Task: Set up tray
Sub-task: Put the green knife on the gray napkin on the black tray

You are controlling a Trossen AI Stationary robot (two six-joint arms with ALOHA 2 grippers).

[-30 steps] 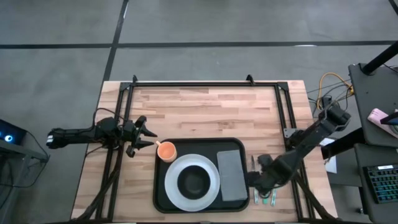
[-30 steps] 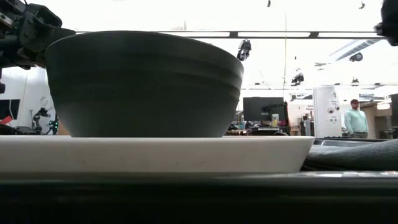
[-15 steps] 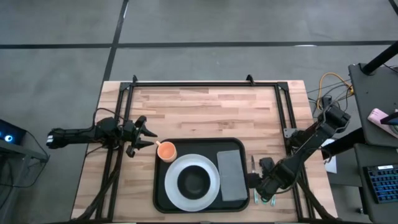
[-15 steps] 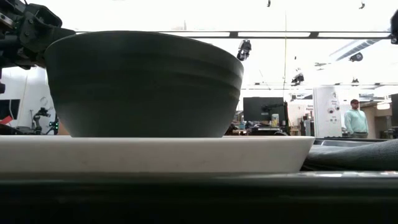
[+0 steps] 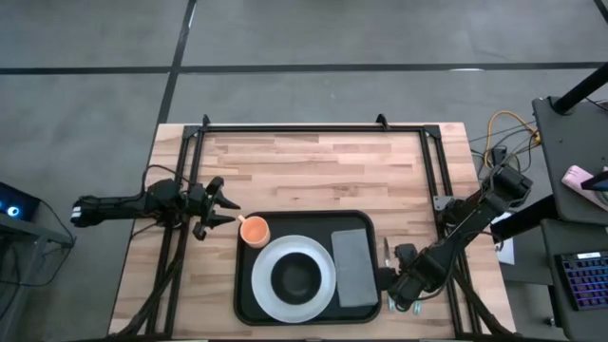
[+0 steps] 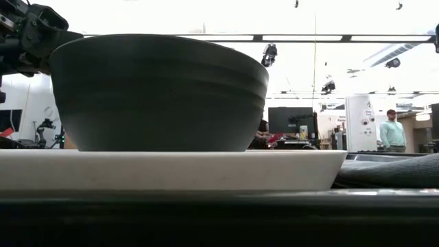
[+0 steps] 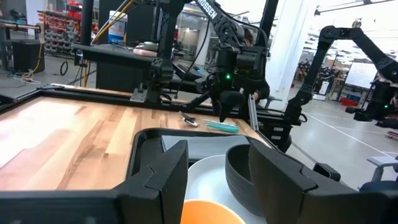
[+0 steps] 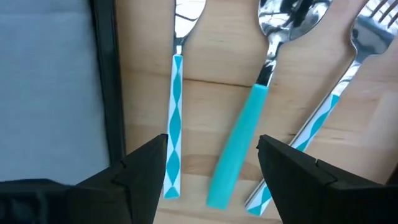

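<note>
My left claw (image 5: 226,210) hangs over the wooden bench (image 5: 313,171) just off the left edge of the tray (image 5: 249,299), its fingers (image 7: 158,177) partly spread and gripping nothing. From my left wrist I look between them at the orange cup (image 7: 208,212), which sits close under the tips but apart from them.

The tray lies on the near middle of the bench, a wide black rectangle with a low rim. The orange cup (image 5: 254,229) stands in its far left corner. Beside that, the white plate (image 5: 294,277) fills most of the tray's left and centre, and the dark bowl (image 5: 296,276) sits in the plate's middle. At table height the bowl (image 6: 161,92) looms over the plate's pale rim (image 6: 171,170). To the right of the plate a grey folded napkin (image 5: 353,267) lies flat along the tray's right side, inside the rim.

Right of the tray, my right claw (image 5: 400,294) is low over the bare wood just outside the rim, spread about halfway with nothing in it. Between its fingers (image 8: 144,180) my right wrist shows three pieces of cutlery lying side by side on the wood: a knife with a patterned teal handle (image 8: 174,124) nearest the tray's edge, a spoon with a plain teal handle (image 8: 242,130) between, and a fork with a patterned handle (image 8: 323,130) beyond. The spoon's handle lies in the gap between my fingers; I cannot tell whether I am touching it.
</note>
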